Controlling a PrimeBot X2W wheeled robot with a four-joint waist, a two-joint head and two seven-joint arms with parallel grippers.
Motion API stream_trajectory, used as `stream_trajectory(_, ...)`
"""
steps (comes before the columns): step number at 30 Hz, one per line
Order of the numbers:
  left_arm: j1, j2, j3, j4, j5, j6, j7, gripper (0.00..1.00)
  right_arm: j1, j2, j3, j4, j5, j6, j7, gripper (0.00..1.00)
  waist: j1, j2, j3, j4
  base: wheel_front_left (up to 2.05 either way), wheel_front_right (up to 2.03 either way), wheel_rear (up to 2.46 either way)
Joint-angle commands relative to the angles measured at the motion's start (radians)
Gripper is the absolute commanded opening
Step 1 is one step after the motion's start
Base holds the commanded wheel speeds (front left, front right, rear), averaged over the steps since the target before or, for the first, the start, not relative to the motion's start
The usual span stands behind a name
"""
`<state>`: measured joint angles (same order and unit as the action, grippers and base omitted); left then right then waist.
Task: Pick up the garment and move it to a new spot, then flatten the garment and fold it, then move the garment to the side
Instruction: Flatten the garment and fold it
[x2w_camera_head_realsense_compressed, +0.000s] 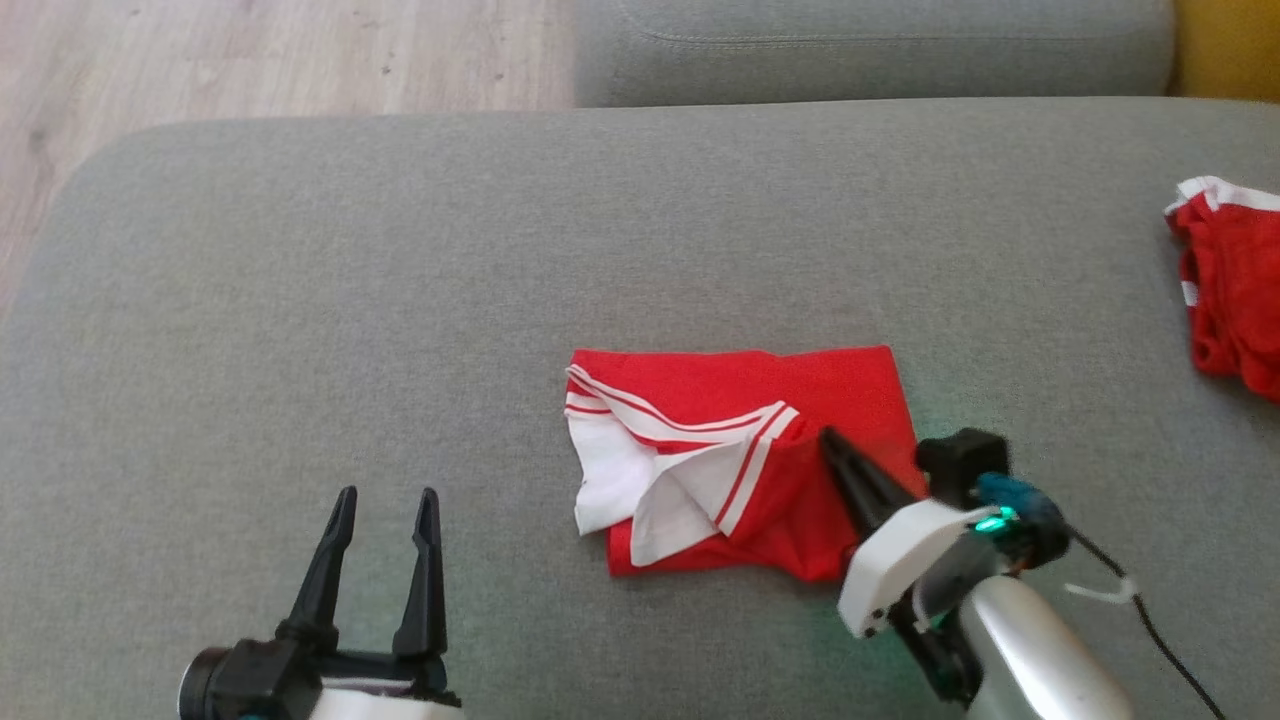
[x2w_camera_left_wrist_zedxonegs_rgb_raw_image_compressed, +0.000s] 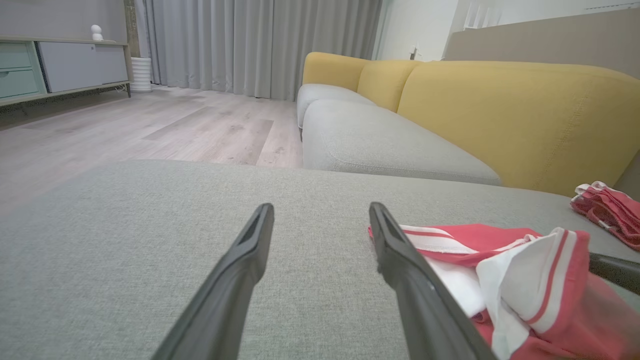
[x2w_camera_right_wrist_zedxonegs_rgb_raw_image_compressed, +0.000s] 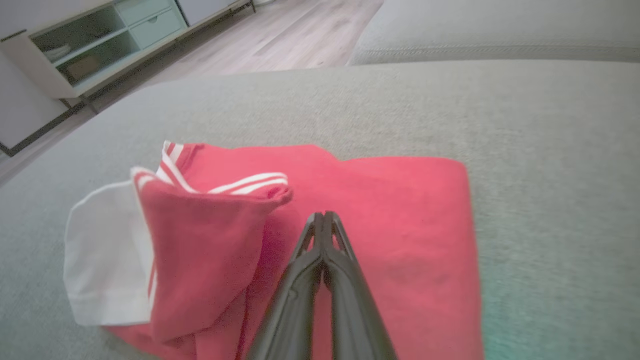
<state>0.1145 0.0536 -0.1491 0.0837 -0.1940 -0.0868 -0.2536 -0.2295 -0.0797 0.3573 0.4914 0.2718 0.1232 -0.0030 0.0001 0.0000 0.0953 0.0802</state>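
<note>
Garment lay about mid-cushion, red, in a rough rectangle. Far and right edges looked straight. Left part untidy: a white sleeve and a striped flap stood up loose from the layers beneath.

Right gripper sat on the garment's right half, jaws fully closed, tips pressed together and pointing toward the raised flap. Right wrist view showed no cloth between the tips, so it read as holding nothing, though a thin layer caught under them could not be ruled out.

Left gripper hovered over bare cushion, well left of the garment, jaws at full spread, holding nothing.

A second red garment lay bunched at the cushion's far right edge, well apart.

Judgement: fold mostly done, and the step in hand looked like pressing or tidying with the closed fingers.

To do it well:
- Keep the closed fingers low and nearly flat to the cloth.
- Stroke from the settled right side toward the loose flap, with light pressure.
- Bring the left gripper in to pin the near-left edge first.

Risk: the soft cushion gives little resistance, so a hard push would drag the whole stack and undo the straight edges.
</note>
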Motion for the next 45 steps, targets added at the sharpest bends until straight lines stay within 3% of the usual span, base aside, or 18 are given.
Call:
stream_trajectory(1,-0.04,-0.003,0.026,-0.032,-0.005,0.007,-0.008,1.0,-0.037,0.002,0.03,-0.018,0.003,0.008,-0.009,0.0,-0.0001,0.0,0.002,0.005,0.0,0.0,0.0)
stream_trajectory(9,-0.037,-0.003,0.03,-0.031,-0.01,0.013,-0.008,1.0,-0.072,-0.002,0.25,0.03,0.069,0.008,-0.015,0.0,-0.0001,0.0,0.001,0.025,0.0,0.0,0.0)
stream_trajectory(16,-0.04,-0.003,0.029,-0.033,-0.018,0.02,-0.008,1.0,-0.1,0.008,0.537,-0.031,0.169,0.008,0.026,0.0,-0.0001,0.0,-0.008,0.036,0.0,0.0,0.0)
stream_trajectory(20,-0.036,-0.003,0.03,-0.035,-0.022,0.025,-0.008,1.0,-0.113,-0.009,0.561,-0.059,0.199,0.008,0.027,0.0,-0.0001,0.0,-0.017,0.04,0.0,0.0,0.0)
stream_trajectory(23,-0.026,-0.003,0.034,-0.038,-0.022,0.028,-0.008,1.0,-0.107,-0.043,0.491,-0.09,0.192,0.008,-0.006,0.0,-0.0001,0.0,-0.025,0.039,0.0,0.0,0.0)
stream_trajectory(28,-0.01,-0.003,0.044,-0.034,-0.009,0.022,-0.008,1.0,-0.034,-0.099,0.23,-0.159,0.128,0.008,-0.077,0.0,-0.0001,0.0,-0.052,0.026,0.0,0.0,0.0)
stream_trajectory(29,-0.006,-0.003,0.046,-0.029,-0.004,0.019,-0.008,1.0,-0.01,-0.105,0.176,-0.176,0.116,0.008,-0.086,0.14,-0.0001,0.0,-0.058,0.022,0.0,0.0,0.0)
stream_trajectory(30,-0.001,-0.003,0.048,-0.021,0.003,0.015,-0.008,1.0,0.017,-0.105,0.117,-0.191,0.11,0.008,-0.094,0.4,-0.0001,0.0,-0.066,0.018,0.0,0.0,0.0)
stream_trajectory(31,0.005,-0.003,0.049,-0.008,0.011,0.012,-0.008,1.0,0.043,-0.108,0.06,-0.208,0.098,0.008,-0.104,0.98,-0.0001,0.0,-0.075,0.015,0.0,0.0,0.0)
stream_trajectory(40,0.02,-0.003,0.061,0.076,0.049,-0.005,-0.008,1.0,0.224,-0.102,-0.245,-0.281,-0.001,0.008,-0.158,1.0,-0.0001,0.0,-0.121,0.001,0.0,0.0,0.0)
stream_trajectory(45,0.017,-0.003,0.068,0.109,0.062,-0.008,-0.008,1.0,0.289,-0.09,-0.329,-0.247,-0.056,0.008,-0.216,1.0,-0.0001,0.0,-0.13,0.001,0.0,0.0,0.0)
